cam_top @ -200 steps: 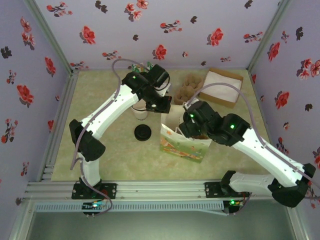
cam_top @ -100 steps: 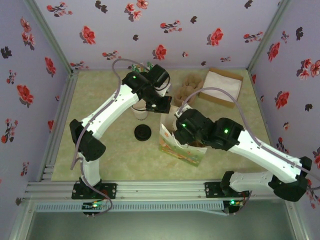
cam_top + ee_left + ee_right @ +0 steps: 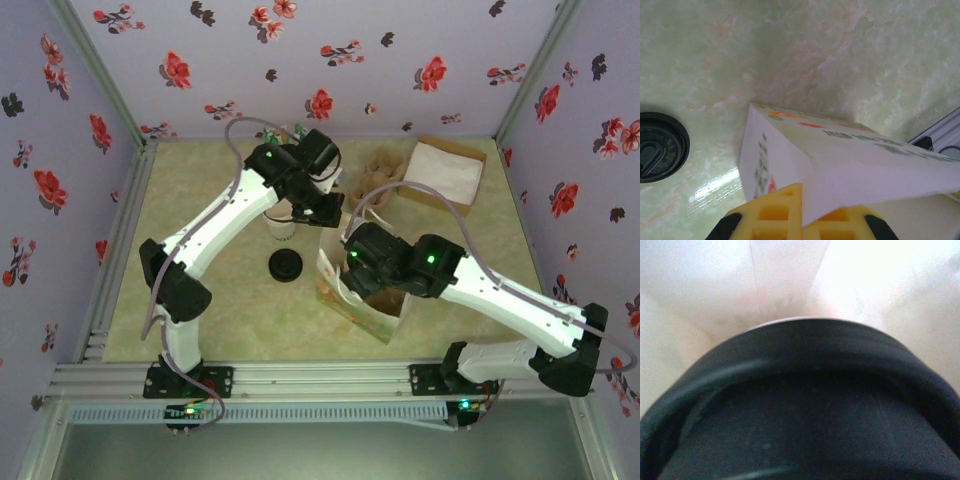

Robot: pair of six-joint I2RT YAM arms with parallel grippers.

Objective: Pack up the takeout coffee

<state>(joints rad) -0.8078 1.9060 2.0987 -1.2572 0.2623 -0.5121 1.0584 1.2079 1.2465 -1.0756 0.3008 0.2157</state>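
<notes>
Left wrist: left claw clamped on bag edge; right claw, wide, grips takeout coffee.

1. Overhead: soft, even light; faint shadows on the table.
2. Left wrist: glare streak at left on the table; near edge blurred.
3. Right wrist: paper bag overexposed; takeout coffee lid dark, unfocused.
</notes>
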